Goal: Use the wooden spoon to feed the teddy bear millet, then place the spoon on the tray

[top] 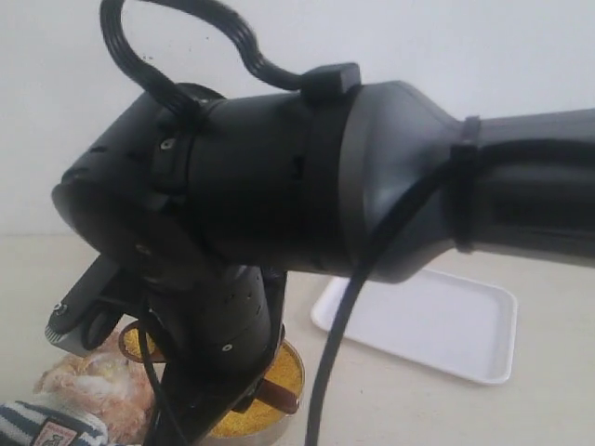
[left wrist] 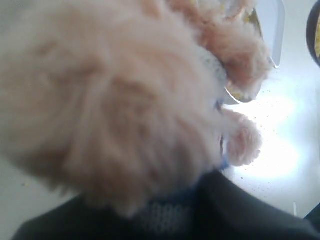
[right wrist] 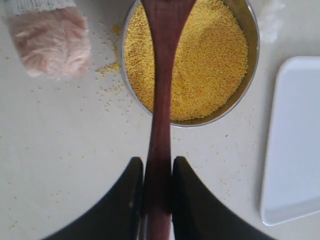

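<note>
My right gripper [right wrist: 157,162] is shut on the thin handle of the dark wooden spoon [right wrist: 162,75]. The spoon's oval end reaches over the millet [right wrist: 210,60] in the shiny metal bowl [right wrist: 190,123] and is cut off by the frame edge. A fluffy paw of the teddy bear [right wrist: 50,40] lies beside the bowl. In the left wrist view the teddy bear [left wrist: 110,100] fills the picture, its striped knit shirt pinched between the dark fingers of my left gripper [left wrist: 170,210]. The white tray [top: 418,321] lies to the right of the bowl [top: 279,381].
The right arm's black body [top: 279,177] blocks most of the exterior view. Spilled millet grains [right wrist: 110,70] are scattered on the beige table between the bear's paw and the bowl. The tray's rim [right wrist: 267,150] lies close to the bowl.
</note>
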Tool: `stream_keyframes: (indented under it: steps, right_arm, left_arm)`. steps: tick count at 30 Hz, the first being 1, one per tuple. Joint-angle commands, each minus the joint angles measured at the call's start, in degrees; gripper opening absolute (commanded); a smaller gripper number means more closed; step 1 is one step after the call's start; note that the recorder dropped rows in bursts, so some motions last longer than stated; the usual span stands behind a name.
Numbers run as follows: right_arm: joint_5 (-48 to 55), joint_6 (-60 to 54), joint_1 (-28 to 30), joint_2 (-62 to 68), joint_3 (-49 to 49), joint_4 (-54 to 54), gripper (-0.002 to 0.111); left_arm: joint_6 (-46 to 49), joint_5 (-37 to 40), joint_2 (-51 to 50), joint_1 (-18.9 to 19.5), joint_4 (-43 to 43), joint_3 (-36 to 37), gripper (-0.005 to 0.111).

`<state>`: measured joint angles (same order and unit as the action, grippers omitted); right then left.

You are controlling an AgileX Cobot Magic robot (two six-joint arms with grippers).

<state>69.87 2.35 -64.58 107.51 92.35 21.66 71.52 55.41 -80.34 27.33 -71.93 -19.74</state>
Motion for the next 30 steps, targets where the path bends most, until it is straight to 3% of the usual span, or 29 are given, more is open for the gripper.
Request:
stream_keyframes:
  steps: [1,30]
  right_arm:
    - [0.1,-2.3,-0.1,1.2,0.3,1.6,0.000]
    - [0.1,-2.7,-5.1,8.4,6.4,12.8,0.000]
  left_arm:
    - [0.2,0.9,0.5,0.2,-1.1,0.2,0.004]
    - [0.2,0.9,0.5,0.2,-1.1,0.2,0.004]
